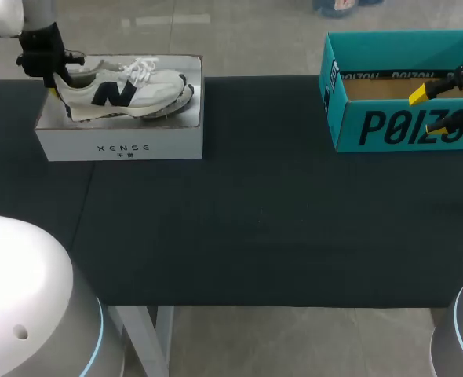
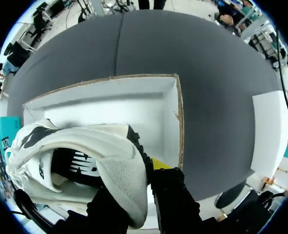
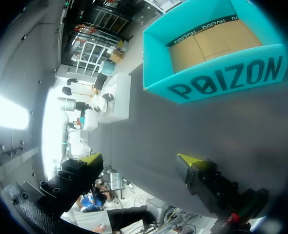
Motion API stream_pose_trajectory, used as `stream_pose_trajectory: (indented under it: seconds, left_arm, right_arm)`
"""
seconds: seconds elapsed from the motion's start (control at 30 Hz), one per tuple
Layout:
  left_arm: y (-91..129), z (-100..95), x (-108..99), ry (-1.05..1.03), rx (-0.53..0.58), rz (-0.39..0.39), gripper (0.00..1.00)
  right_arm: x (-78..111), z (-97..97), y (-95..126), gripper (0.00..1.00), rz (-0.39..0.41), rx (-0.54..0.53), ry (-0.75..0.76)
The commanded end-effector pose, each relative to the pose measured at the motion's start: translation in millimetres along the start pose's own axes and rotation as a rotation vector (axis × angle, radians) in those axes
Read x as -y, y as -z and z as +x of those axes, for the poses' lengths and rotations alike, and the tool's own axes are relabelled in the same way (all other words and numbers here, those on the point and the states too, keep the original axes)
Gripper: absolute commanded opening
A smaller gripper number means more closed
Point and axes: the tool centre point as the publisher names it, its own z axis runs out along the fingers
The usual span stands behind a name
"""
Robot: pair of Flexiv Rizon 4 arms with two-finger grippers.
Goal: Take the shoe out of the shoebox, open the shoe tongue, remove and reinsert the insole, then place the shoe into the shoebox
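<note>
l gripper (image 2: 134, 178) clamps shoe (image 2: 75, 141) heel; r gripper (image 3: 140, 159) wide open

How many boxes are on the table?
2. A white shoebox sits at the far left of the table, with a white shoe in or just above it. An open teal box sits at the far right. None seems hidden.
</note>
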Motion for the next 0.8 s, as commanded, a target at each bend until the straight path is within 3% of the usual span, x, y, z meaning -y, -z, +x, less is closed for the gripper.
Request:
stream_pose_trajectory:
  seconds: [0.03,0.23,0.4,0.8]
  left_arm:
    - [53,-11.0,17,0.024,-0.033,-0.027,0.0]
    - [99,-42.6,26,0.029,-0.076,-0.044,0.0]
    - [121,-74.6,35,-0.006,-0.078,-0.046,0.0]
    - [141,-150.6,81,-0.091,-0.078,-0.085,0.0]
  right_arm:
    - [0.0,0.2,0,1.0,0.0,0.003,-0.001]
    - [0.0,0.2,0,1.0,0.0,0.003,-0.001]
    - [0.0,0.2,0,1.0,0.0,0.003,-0.001]
    - [0.0,0.2,0,1.0,0.0,0.003,-0.001]
